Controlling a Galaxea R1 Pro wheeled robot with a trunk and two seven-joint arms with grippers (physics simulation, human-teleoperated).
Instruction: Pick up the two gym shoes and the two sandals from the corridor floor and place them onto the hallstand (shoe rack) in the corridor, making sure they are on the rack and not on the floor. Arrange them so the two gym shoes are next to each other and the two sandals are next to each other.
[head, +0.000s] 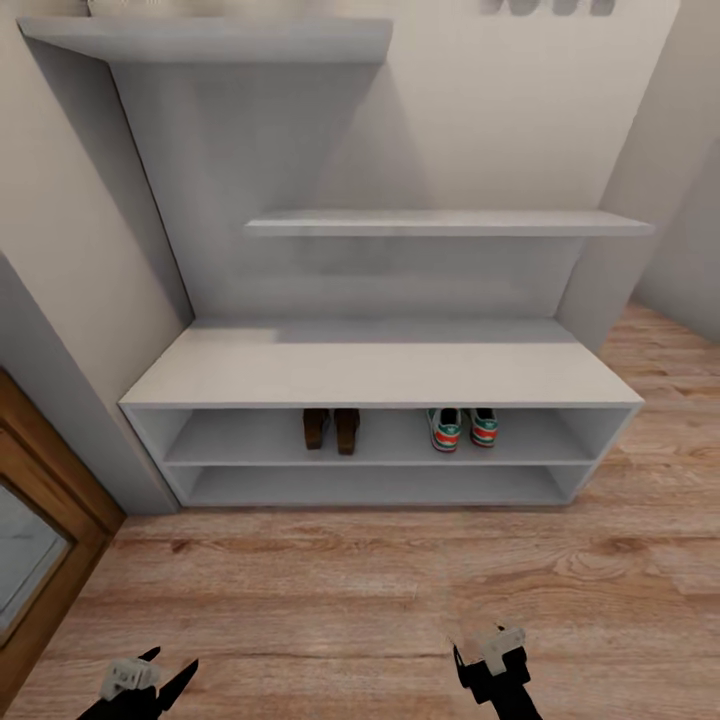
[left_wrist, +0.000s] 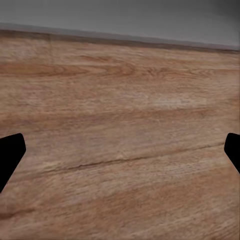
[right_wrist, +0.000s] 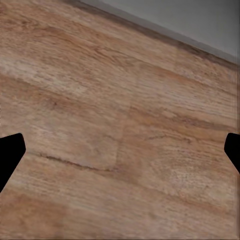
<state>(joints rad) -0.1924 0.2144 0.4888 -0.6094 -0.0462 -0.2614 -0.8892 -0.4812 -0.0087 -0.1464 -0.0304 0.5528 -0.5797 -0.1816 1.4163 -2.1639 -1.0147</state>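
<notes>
The left gripper (head: 150, 680) hangs low at the near left with its fingers spread and nothing between them; in its wrist view the two dark fingertips (left_wrist: 10, 155) sit far apart at the frame's sides over bare floor (left_wrist: 120, 140); the right gripper (head: 490, 660) hangs at the near right, likewise released and empty, its fingertips (right_wrist: 10, 155) wide apart over the planks (right_wrist: 120, 130); both wrist views catch a grey strip beyond the planks' far edge. Between the grippers and the rack (head: 380, 375) lies a broad band of open wood floor (head: 360, 590); to the near left a brown door frame (head: 50, 500) bounds it, and to the right the floor runs on past the rack's end. The rack stands against the far wall; its bench top has a clean front edge, with two open shelves beneath and two stepped shelves above. On the upper of the two open shelves the sandals (head: 332, 430) stand side by side, just left of centre, heels toward the near side; the gym shoes (head: 463, 428) stand side by side right of centre, well apart from the sandals; the lower shelf and the shelf's left and right ends are open room.
</notes>
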